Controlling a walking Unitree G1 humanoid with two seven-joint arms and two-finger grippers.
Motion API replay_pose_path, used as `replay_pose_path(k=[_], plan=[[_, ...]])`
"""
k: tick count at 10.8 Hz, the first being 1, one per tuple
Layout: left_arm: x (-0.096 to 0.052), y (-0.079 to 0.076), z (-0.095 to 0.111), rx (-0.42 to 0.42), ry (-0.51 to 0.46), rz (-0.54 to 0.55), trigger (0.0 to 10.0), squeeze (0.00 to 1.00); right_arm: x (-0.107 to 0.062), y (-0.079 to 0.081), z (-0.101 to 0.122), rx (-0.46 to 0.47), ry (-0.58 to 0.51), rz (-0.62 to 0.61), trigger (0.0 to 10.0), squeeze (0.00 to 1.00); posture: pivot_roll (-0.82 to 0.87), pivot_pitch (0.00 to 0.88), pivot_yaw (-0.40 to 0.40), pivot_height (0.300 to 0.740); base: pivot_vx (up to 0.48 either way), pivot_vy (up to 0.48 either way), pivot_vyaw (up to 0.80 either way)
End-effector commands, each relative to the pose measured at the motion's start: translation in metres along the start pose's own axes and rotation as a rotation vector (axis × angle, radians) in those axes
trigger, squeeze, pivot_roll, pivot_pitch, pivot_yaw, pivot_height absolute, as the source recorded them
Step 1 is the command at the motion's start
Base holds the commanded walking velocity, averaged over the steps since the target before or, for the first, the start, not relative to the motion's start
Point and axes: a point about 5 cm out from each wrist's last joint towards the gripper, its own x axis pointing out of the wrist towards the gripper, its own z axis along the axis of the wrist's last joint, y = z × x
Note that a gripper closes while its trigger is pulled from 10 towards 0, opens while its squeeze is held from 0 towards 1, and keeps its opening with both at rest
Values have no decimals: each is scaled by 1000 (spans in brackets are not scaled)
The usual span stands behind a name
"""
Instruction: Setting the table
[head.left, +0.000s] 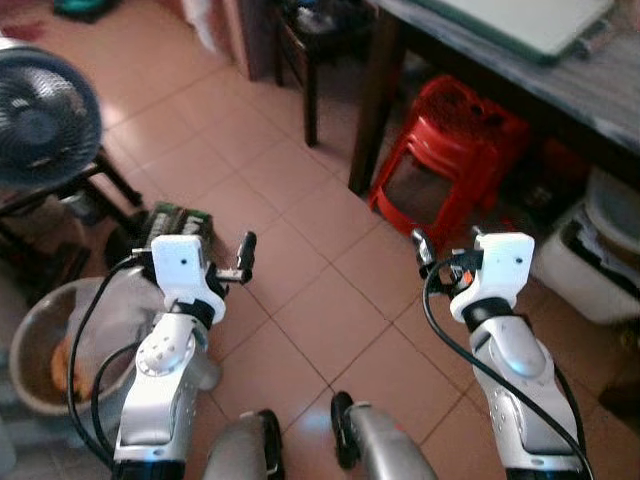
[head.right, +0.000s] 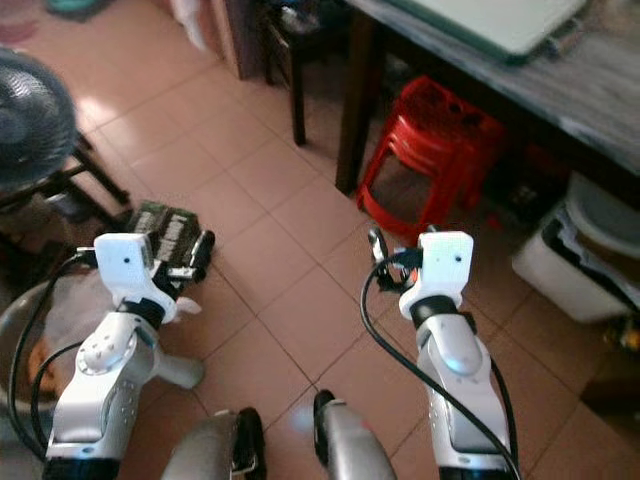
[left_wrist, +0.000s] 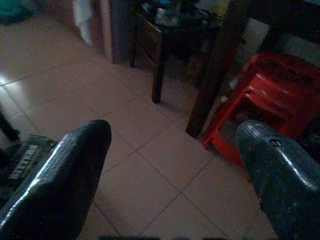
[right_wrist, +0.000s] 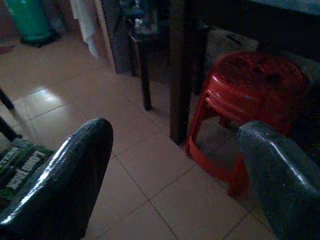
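The robot stands on a tiled floor (head.left: 300, 300) and looks down at a dark wooden table (head.left: 560, 80) to its front right. A pale flat board (head.left: 520, 20), maybe a mat or tray, lies on the table top near the edge. Under the table stands a stack of red plastic stools (head.left: 450, 140).

The left gripper (left_wrist: 170, 165) is raised in front of the body, its fingers spread wide and holding nothing. The right gripper (right_wrist: 175, 170) is raised at the same height, also released and empty, pointing toward the stools and the table leg (right_wrist: 180, 70).

On the robot's left stand a fan (head.left: 40, 115) and a bucket (head.left: 30, 340). A green package (head.left: 180, 222) lies on the floor just beyond the left gripper. A white container (head.left: 590, 260) sits under the table on the right.
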Motion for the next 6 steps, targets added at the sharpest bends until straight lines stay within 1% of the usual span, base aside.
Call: replay_pose_path(k=[1, 2, 4, 6], plan=[[-3, 1, -1, -4, 9, -10, 10000, 0, -4, 1, -1, 4, 9, 4, 10000, 0, -69, 230, 20, 740, 0, 0, -800], [-4, 1, -1, -8, 6, -12, 10000, 0, -4, 1, -1, 3, 11, 4, 10000, 0, -70, 232, 20, 740, 0, 0, -800], [-4, 0, -1, -18, 0, -23, 10000, 0, -5, -1, -1, -4, 7, 5, 10000, 0, -73, 223, 14, 740, 306, 0, -800], [-1, -3, 1, -36, -19, -38, 10000, 0, -2, 0, 2, -14, -6, 20, 10000, 0, -73, 208, 3, 740, 407, 0, 0]])
